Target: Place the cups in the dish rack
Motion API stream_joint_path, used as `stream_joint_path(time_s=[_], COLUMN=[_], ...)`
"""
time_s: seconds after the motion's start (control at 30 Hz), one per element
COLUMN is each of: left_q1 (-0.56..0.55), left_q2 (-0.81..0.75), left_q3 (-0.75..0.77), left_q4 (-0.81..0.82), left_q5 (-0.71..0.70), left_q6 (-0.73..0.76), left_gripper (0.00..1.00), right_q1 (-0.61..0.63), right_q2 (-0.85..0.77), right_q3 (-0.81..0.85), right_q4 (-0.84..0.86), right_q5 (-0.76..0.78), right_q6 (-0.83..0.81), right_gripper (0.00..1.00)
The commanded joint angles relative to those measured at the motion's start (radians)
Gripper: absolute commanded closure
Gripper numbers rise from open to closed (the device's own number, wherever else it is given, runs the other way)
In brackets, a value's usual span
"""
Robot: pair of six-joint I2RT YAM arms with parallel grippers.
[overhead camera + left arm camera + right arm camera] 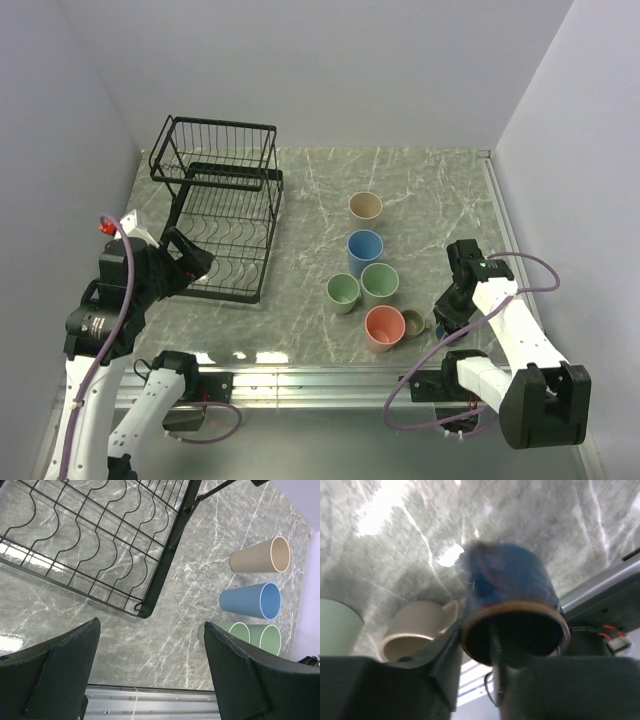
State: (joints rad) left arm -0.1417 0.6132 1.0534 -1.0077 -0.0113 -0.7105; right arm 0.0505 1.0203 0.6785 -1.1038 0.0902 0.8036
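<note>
Grey marble table, white walls close on three sides, with the dish rack far left. My left gripper hovers off its near corner, fingers spread wide. Five tumblers stand mid-table, well apart from the rack. My right gripper is low by the near rail, straddling the small dark-blue cup wall beside the beige mug. It's too blurry to tell if it's gripped.

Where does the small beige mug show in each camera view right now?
Top external: small beige mug near the front edge, right of the salmon cup.
Left wrist: not in it.
Right wrist: lower left, beside the dark-blue cup.
Shared landmark: the grey marbled tabletop.
</note>
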Motion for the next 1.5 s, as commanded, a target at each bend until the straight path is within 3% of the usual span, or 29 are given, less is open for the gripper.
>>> stream_joint_path(time_s=[0.0, 0.03, 0.07, 0.1, 0.23, 0.37, 0.47, 0.57, 0.67, 0.77, 0.8, 0.87, 0.9, 0.93, 1.0, 1.1, 1.37, 1.47], left_q1=[-0.01, -0.01, -0.013, -0.015, -0.025, -0.051, -0.064, -0.079, -0.098, -0.098, -0.099, -0.098, -0.098, -0.099, -0.098, -0.099, -0.104, -0.108], left_q2=[0.005, 0.005, 0.005, 0.003, 0.017, 0.066, 0.118, 0.18, 0.226, 0.279, 0.293, 0.313, 0.312, 0.304, 0.269, 0.26, 0.273, 0.255], left_q3=[-0.003, 0.0, 0.002, 0.003, 0.031, 0.114, 0.201, 0.311, 0.411, 0.448, 0.441, 0.378, 0.341, 0.3, 0.16, 0.068, -0.036, -0.088], left_q4=[0.023, 0.023, 0.021, 0.017, 0.009, 0.003, -0.011, 0.006, 0.114, 0.255, 0.299, 0.413, 0.57, 0.674, 0.926, 1.0, 1.202, 1.372], left_q5=[0.014, 0.013, 0.014, 0.014, 0.014, 0.051, 0.039, 0.054, 0.201, 0.393, 0.449, 0.638, 0.707, 0.774, 0.818, 0.82, 0.823, 0.814], left_q6=[0.013, 0.014, 0.017, 0.02, 0.04, 0.071, 0.069, 0.072, 0.083, 0.049, 0.03, -0.074, -0.127, -0.238, -0.347, -0.438, -0.563, -0.644], left_gripper=[0.1, 0.09, 0.09, 0.09, 0.08, 0.0, 0.02, 0.03, 0.01, 0.01, 0.01, 0.01, 0.01, 0.01, 0.01, 0.01, 0.01, 0.01], right_q1=[0.006, 0.009, 0.009, 0.009, 0.076, 0.13, 0.166, 0.21, 0.241, 0.264, 0.262, 0.267, 0.269, 0.27, 0.279, 0.316, 0.449, 0.477], right_q2=[0.003, 0.006, 0.015, 0.02, 0.009, 0.02, 0.055, 0.127, 0.217, 0.233, 0.219, 0.15, 0.126, 0.085, 0.058, 0.05, 0.093, 0.106], right_q3=[-0.016, -0.014, -0.008, -0.002, 0.097, 0.353, 0.565, 0.791, 1.019, 1.113, 1.097, 0.971, 0.914, 0.858, 0.724, 0.679, 0.642, 0.624], right_q4=[0.048, 0.051, 0.053, 0.05, -0.017, -0.128, -0.203, -0.22, -0.219, -0.073, 0.087, 0.294, 0.522, 0.633, 0.913, 1.057, 1.237, 1.259], right_q5=[0.042, 0.042, 0.04, 0.046, 0.156, 0.259, 0.295, 0.187, 0.032, -0.293, -0.467, -0.629, -0.685, -0.778, -0.835, -0.872, -0.885, -0.873], right_q6=[0.023, 0.023, 0.025, 0.026, 0.058, 0.071, 0.045, -0.044, -0.101, -0.081, -0.048, 0.125, 0.202, 0.277, 0.463, 0.551, 0.637, 0.637], right_gripper=[0.74, 0.78, 0.93, 1.0, 1.0, 1.0, 1.0, 1.0, 1.0, 1.0, 1.0, 1.0, 1.0, 1.0, 1.0, 1.0, 1.0, 1.0])
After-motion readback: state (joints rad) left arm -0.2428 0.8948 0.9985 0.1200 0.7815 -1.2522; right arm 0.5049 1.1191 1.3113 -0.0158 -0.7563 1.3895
